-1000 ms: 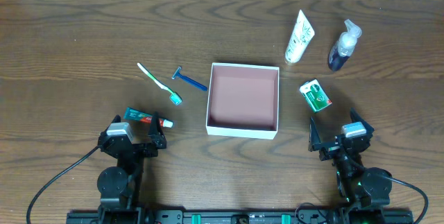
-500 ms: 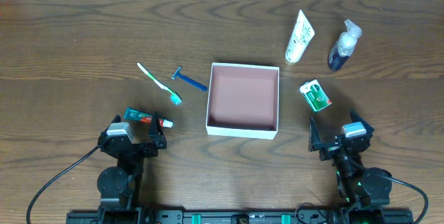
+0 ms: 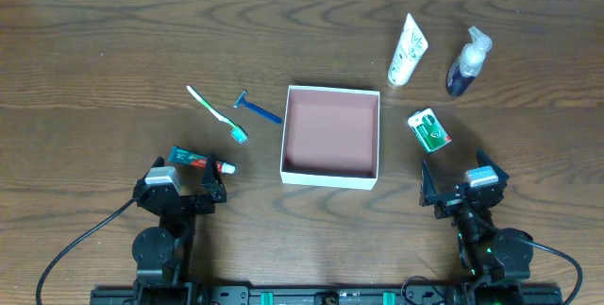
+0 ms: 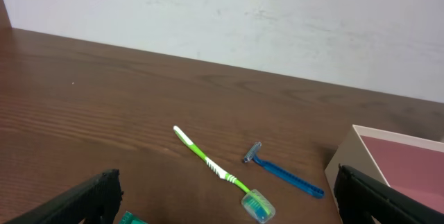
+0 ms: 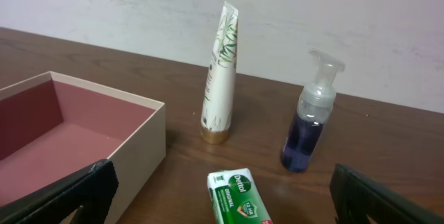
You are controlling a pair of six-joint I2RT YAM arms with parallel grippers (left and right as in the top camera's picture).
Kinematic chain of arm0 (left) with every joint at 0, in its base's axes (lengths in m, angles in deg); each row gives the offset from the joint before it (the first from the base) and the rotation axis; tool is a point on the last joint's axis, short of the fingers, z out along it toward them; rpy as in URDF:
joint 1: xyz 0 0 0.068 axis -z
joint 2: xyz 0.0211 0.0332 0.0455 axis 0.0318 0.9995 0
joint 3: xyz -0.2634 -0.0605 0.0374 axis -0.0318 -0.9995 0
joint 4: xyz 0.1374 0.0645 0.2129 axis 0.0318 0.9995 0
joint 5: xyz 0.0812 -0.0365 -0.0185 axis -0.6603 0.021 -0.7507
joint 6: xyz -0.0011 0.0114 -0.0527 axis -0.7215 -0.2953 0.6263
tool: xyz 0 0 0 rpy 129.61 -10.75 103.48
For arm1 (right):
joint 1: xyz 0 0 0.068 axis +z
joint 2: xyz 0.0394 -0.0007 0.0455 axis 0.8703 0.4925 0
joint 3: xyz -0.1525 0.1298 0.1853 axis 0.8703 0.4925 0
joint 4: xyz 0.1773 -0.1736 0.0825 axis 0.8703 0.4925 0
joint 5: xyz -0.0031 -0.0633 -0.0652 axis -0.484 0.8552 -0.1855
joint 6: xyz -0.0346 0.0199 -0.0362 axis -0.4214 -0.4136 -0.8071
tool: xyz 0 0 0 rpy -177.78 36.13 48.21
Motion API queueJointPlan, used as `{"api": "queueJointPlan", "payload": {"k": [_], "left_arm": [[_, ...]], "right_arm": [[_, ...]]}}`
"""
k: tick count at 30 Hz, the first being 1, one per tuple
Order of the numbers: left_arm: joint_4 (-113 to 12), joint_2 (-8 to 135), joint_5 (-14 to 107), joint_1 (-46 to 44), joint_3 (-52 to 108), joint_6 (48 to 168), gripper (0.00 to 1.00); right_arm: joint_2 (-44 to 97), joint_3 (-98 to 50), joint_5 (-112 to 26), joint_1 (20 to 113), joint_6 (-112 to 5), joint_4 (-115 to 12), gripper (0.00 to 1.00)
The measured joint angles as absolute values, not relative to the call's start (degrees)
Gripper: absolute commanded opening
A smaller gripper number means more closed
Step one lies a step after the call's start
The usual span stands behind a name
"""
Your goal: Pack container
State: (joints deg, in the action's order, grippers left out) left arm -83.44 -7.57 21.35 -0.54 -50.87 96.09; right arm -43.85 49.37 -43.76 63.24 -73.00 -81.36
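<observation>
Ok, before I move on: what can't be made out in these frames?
Left wrist view: the green and red toothpaste tube shows only a corner; the bottom edge cuts it.
Left wrist view: the white cardboard box with pink inside runs off the right edge.
Right wrist view: the green soap packet is cut by the bottom edge.
Overhead: the print on the white squeeze tube is too small to read.

soft, even light; sharp from above

the overhead view is bright and evenly lit, the table (image 3: 104,50) grain crisp and matt. shadows are faint and short; the container (image 3: 330,178) holds slight shade along its inner walls. wrist views are a little softer, a pale wall (image 4: 277,23) behind; the left gripper (image 4: 225,200) fingers (image 4: 83,200) read near-black and blurred.
</observation>
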Motion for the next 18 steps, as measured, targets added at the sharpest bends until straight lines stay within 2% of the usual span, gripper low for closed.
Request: {"api": "queueJointPlan", "payload": {"k": [11,18], "left_arm": [[-83.5,-7.6,21.4,-0.5,-50.9,96.1,0.98],[-83.4,-7.6,21.4,-0.5,-50.9,96.1,0.98]], "right_arm": [[-43.9,49.4,-44.2,63.2,-73.0,-84.6,0.99],[-42.1,46.1,-50.1,63.2,-73.1,-86.8,0.99]]}}
